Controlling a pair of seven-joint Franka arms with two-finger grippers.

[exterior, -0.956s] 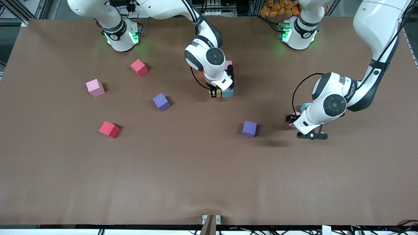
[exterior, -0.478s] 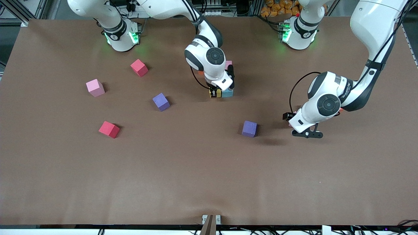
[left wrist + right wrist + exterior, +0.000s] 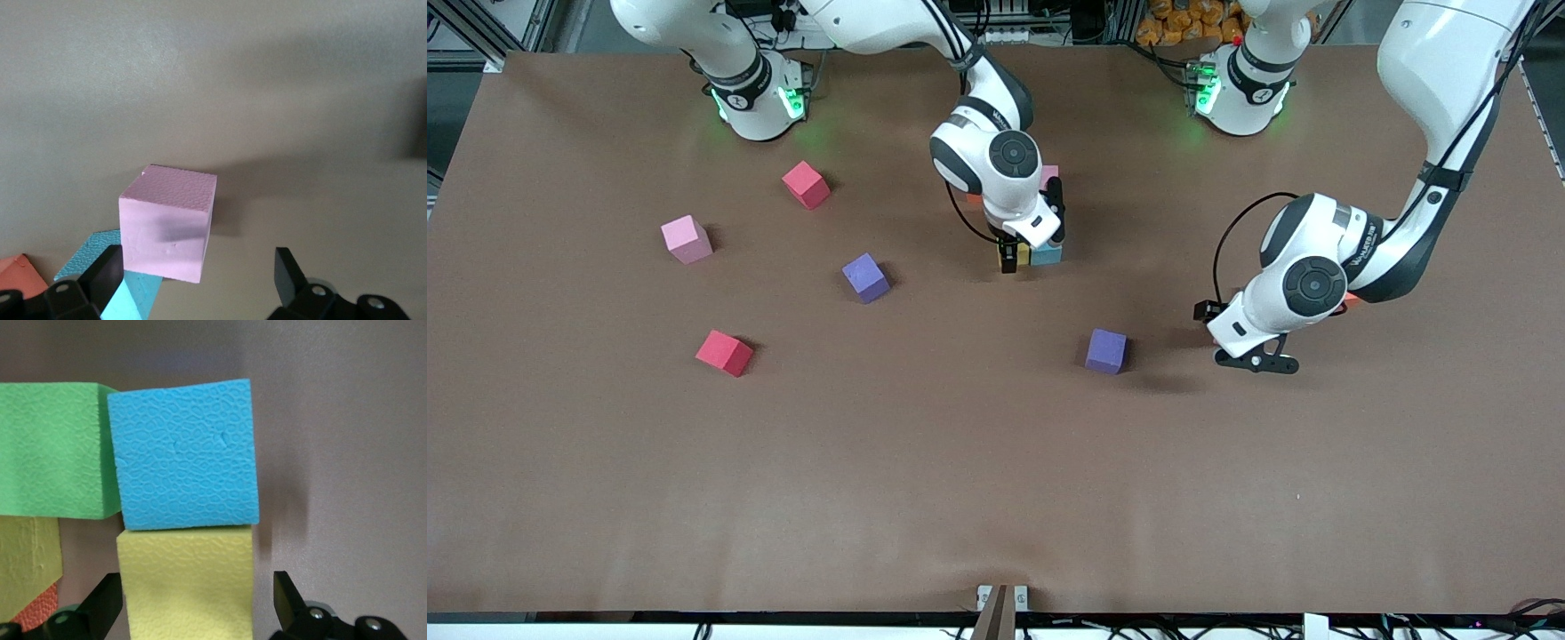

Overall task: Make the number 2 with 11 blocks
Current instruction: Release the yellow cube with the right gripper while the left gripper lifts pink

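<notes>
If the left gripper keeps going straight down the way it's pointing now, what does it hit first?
Most likely the pink foam cube on the brown table. The left gripper is open above it, but the cube sits off-centre toward one finger, so that finger may touch its top first.

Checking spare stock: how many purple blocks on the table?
2. One purple block lies toward the right arm's end; the other purple block sits nearer the front camera, beside the left gripper. Arms may hide more.

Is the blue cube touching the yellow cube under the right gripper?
Yes, in the right wrist view the blue cube sits edge to edge against the yellow cube.
</notes>
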